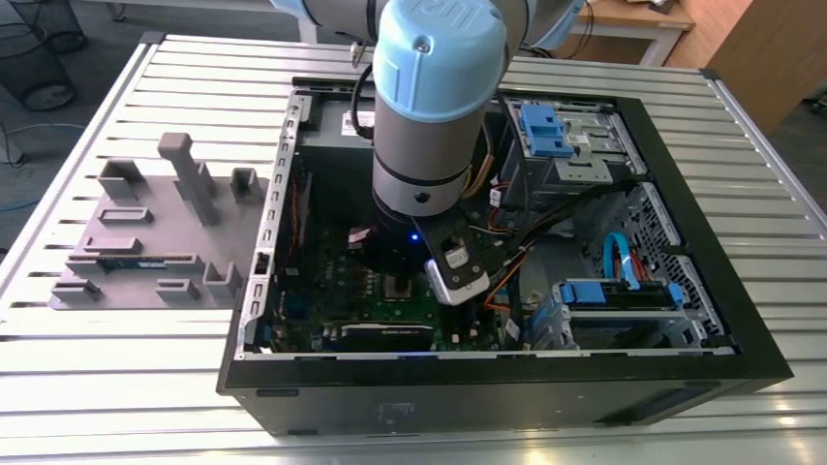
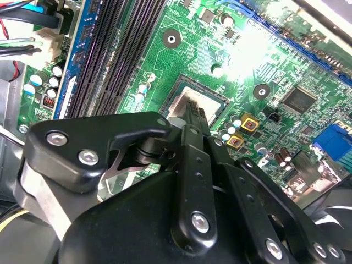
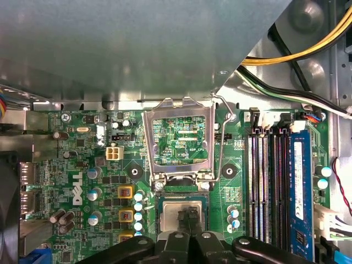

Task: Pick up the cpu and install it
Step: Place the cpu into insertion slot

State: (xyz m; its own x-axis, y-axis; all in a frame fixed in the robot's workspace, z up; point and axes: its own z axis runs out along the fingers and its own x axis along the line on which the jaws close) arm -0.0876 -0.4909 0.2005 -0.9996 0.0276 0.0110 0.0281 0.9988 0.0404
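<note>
Fingers (image 3: 184, 217) of the gripper (image 3: 190, 213) are observed drawn together, with no more than a thin slit between them. Their tips are set over the middle of the cpu (image 3: 169, 212); contact cannot be confirmed.

A slatted metal worktop (image 1: 130, 368) is noted. It carries an open computer case (image 1: 491, 402) and, just beside the case on the exterior view's left, a grey tray (image 1: 142, 232). The arm (image 1: 433, 87) is positioned over the case, with its wrist down inside it.

Within the case, a green motherboard (image 3: 82, 165) is recorded. A long dark memory stick (image 1: 136, 262) is seen lying in the tray.

The metal socket frame (image 3: 147, 143) is found open and raised off the socket, with its wire lever (image 3: 221, 137) just beside it. The cpu is located seated flat in the socket, next to the frame's hinge. Its silver top is partly covered by the fingers in both wrist views.
</note>
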